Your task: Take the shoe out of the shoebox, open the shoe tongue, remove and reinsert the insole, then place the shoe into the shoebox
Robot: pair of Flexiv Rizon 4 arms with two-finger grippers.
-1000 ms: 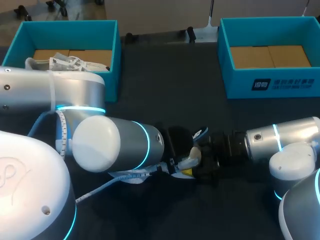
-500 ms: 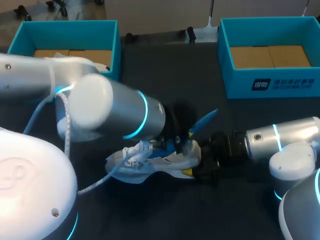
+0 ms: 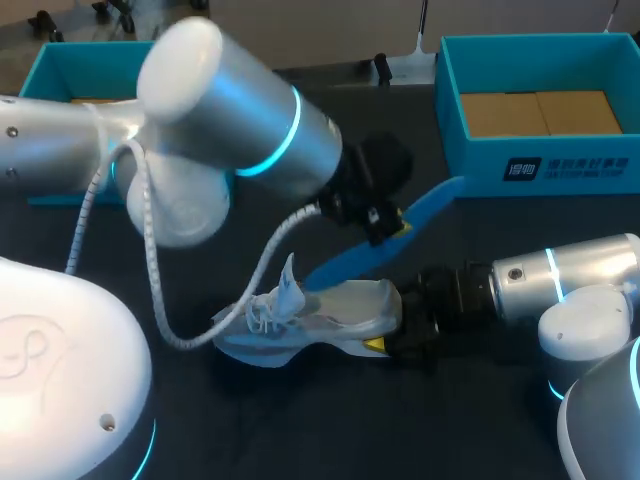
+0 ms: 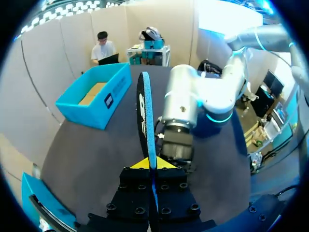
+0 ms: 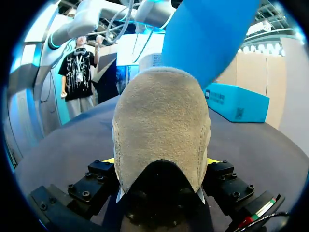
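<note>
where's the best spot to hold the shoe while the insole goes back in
The heel, from behind, with a finger on each side, as the right gripper has it. The shoe sits sole down with its toe pointing away from that arm, so this grip likely leaves the opening free for the insole in the left gripper.

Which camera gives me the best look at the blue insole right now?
The head view: the insole shows nearly full length, held by the left gripper above the shoe. The left wrist view shows it edge-on; the right wrist view only one broad part.
</note>
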